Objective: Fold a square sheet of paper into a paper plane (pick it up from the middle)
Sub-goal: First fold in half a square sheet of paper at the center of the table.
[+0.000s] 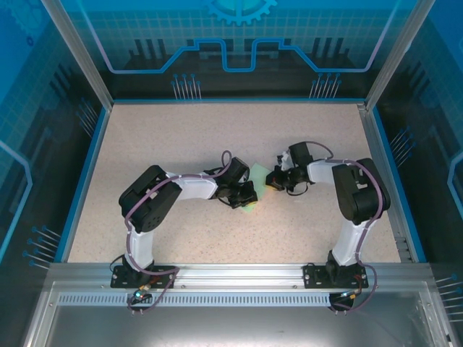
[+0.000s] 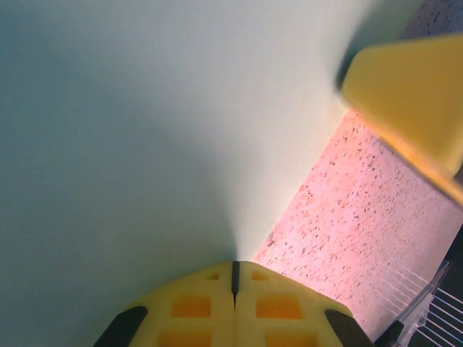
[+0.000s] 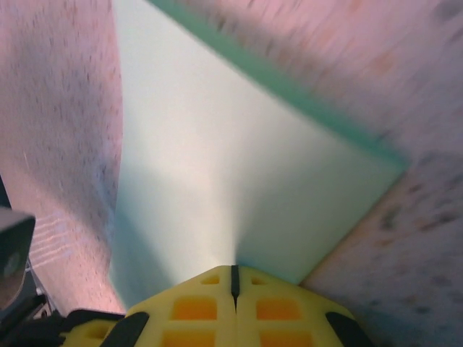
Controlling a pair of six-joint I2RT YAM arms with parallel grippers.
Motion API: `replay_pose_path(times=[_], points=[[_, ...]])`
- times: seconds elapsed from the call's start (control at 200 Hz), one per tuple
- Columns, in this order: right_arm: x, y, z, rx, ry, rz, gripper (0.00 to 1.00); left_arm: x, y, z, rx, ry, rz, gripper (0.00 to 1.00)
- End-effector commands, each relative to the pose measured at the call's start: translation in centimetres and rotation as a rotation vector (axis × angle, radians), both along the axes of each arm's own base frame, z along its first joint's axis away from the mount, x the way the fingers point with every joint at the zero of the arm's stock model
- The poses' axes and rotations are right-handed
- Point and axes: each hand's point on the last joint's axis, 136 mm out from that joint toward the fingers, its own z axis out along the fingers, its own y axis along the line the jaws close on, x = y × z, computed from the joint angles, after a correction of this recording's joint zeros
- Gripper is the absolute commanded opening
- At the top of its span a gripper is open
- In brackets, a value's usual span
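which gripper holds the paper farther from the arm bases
The right gripper: in the top view it grips the paper farther up the table than the left gripper, which holds the nearer part.

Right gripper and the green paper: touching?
Touching. In the right wrist view the right gripper has its yellow jaws pressed shut, and the green paper runs straight into the seam between them, pinched at its near edge.
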Motion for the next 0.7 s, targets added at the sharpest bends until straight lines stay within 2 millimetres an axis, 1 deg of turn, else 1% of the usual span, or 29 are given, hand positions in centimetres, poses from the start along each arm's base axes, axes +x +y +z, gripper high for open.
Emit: replay_pose_path(times=[0.0,0.13,0.23,0.345,0.435,0.56,0.635,0.695], points=[[1.9,-2.2,-0.8,-0.066,-0.010,-0.054,0.00,-3.6,3.5,-3.6,0.164,0.151,-0.003,0.01],[3.3,-3.0,-1.0,-0.077,-0.004,-0.088,0.00,-3.6,3.5,-3.5,0.162,0.151,-0.007,0.01],[4.2,-4.0,-1.3,-0.091,0.001,-0.127,0.00,-3.6,3.4,-3.5,0.159,0.150,-0.009,0.01],[5.1,-5.3,-1.2,-0.097,0.004,-0.178,0.00,-3.6,3.4,-3.5,0.159,0.148,-0.013,0.01],[6.0,-5.7,0.1,-0.083,-0.029,-0.190,0.00,-3.4,3.2,-3.3,0.155,0.144,-0.017,0.01],[7.1,-5.8,2.8,-0.084,-0.098,-0.186,0.00,-3.3,3.1,-3.3,0.159,0.142,-0.023,0.01],[7.2,-5.0,4.7,-0.044,-0.140,-0.159,0.00,-3.2,2.9,-3.1,0.153,0.137,-0.023,0.01],[6.4,-4.0,5.8,-0.011,-0.159,-0.125,0.00,-2.9,2.7,-2.8,0.147,0.130,-0.025,0.01]])
